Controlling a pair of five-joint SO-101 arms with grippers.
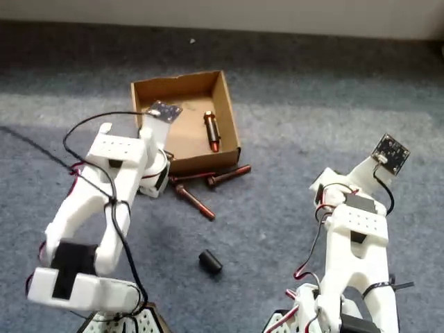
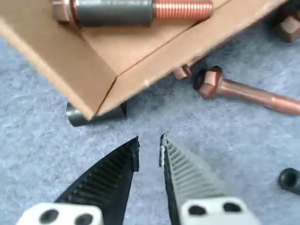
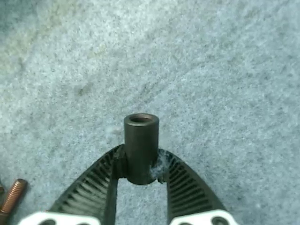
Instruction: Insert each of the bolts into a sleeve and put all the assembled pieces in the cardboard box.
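Note:
The cardboard box (image 1: 142, 94) holds one assembled bolt in its sleeve (image 1: 211, 130); that piece (image 2: 131, 10) lies near the box wall (image 2: 65, 51). My left gripper (image 2: 150, 150) hovers over the carpet just off the box's corner, slightly open with nothing between its fingers. A dark sleeve (image 2: 96, 115) lies half under that corner. Loose copper bolts (image 1: 227, 175) (image 1: 194, 200) lie in front of the box, one of them (image 2: 248, 91) close to the left gripper. My right gripper (image 3: 140, 176) is shut on an upright dark sleeve (image 3: 140, 140) above bare carpet.
Another black sleeve (image 1: 210, 261) lies on the carpet between the two arms, also seen as a sleeve (image 2: 290, 179) off to the side. A bolt tip (image 3: 11, 197) lies at the edge. The left arm (image 1: 104, 187) stands close against the box's front.

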